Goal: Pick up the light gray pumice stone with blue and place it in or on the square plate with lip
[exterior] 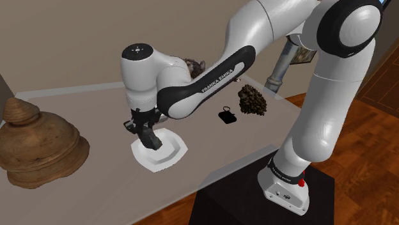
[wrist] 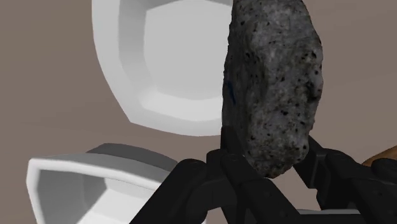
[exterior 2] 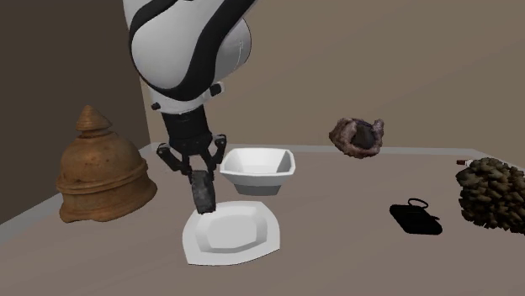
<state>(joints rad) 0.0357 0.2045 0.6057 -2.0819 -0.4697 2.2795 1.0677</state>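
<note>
The gripper [wrist: 273,164] is clamped on the dark grey speckled pumice stone [wrist: 273,76], which hangs from it just above the back-left edge of the white square plate [wrist: 127,89] on the surface [wrist: 44,95].

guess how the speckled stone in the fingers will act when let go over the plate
Probably rigid: the stone shows no dent where the fingers clasp it. Its rough, pitted surface likely resists slipping. Elongated and held on end, it may topple flat onto the plate rather than roll.
</note>
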